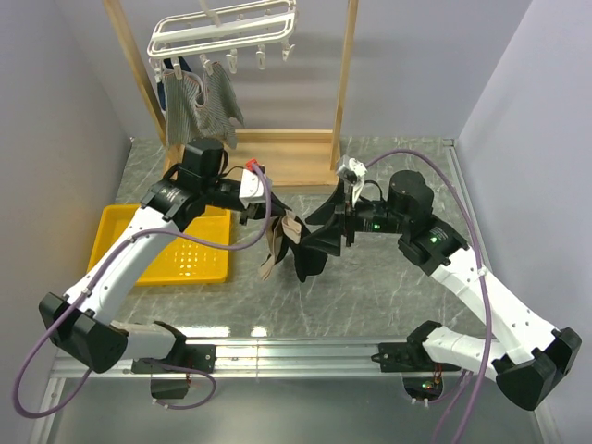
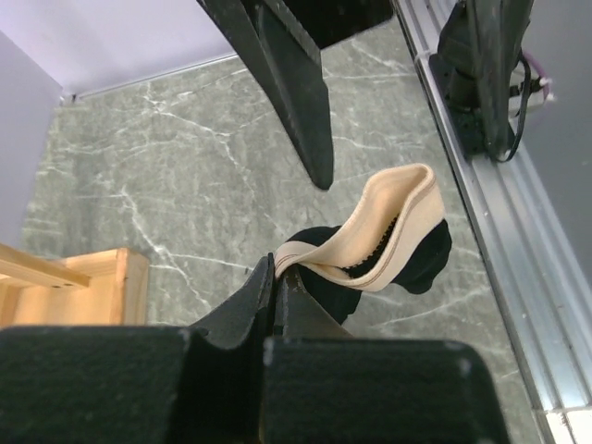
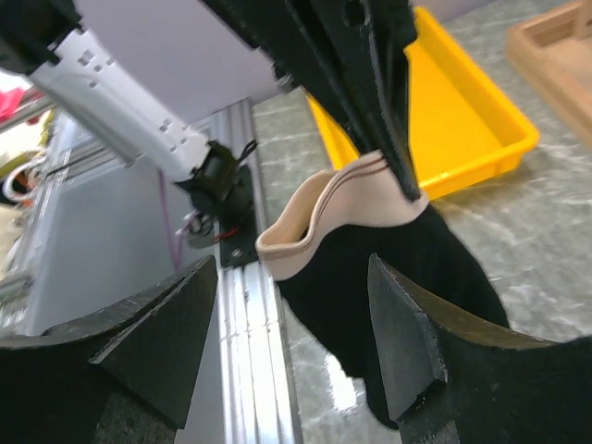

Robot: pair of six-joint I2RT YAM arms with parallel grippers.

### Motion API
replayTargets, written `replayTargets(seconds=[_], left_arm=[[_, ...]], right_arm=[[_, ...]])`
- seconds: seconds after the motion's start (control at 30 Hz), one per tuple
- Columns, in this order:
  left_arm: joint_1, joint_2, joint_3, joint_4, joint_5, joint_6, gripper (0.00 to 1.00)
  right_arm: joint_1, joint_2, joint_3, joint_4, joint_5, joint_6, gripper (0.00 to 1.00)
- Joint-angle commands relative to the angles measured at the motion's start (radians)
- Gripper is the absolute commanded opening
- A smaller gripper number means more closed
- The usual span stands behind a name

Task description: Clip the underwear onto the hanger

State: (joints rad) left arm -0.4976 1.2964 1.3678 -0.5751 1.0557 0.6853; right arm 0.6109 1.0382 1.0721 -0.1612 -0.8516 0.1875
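Note:
The underwear, black with a tan waistband, hangs above the table's middle. My left gripper is shut on the waistband's edge. In the left wrist view the closed fingertips pinch the tan band, and the underwear dangles beyond them. My right gripper is open just right of the cloth. In the right wrist view its wide jaws straddle the black fabric without closing on it. The white hanger with dangling clips hangs at the top back.
A grey striped garment is clipped at the hanger's left. The wooden frame stand holds the hanger, with its base behind the arms. A yellow tray lies at the left and also shows in the right wrist view.

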Motion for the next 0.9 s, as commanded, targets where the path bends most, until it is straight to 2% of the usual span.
replayTargets(seconds=[0.0,0.67,0.77,0.8,0.83,0.87], left_arm=[[-0.012,0.018,-0.001,0.101,0.004,-0.121,0.00],[-0.024,0.110,0.040,0.287,-0.036,-0.407,0.00],[-0.024,0.118,0.045,0.288,-0.028,-0.426,0.01],[-0.025,0.118,0.043,0.288,-0.028,-0.429,0.02],[-0.024,0.116,0.040,0.291,-0.029,-0.444,0.09],[-0.024,0.112,0.033,0.296,-0.036,-0.455,0.16]], right_arm=[[0.010,-0.003,-0.014,0.110,0.085,0.036,0.73],[0.038,-0.013,-0.047,0.089,0.296,-0.086,0.61],[0.038,-0.013,-0.043,0.092,0.350,-0.100,0.46],[0.036,-0.012,-0.034,0.089,0.362,-0.106,0.19],[0.038,-0.010,-0.028,0.083,0.382,-0.112,0.05],[0.036,-0.018,-0.021,0.077,0.414,-0.120,0.00]])
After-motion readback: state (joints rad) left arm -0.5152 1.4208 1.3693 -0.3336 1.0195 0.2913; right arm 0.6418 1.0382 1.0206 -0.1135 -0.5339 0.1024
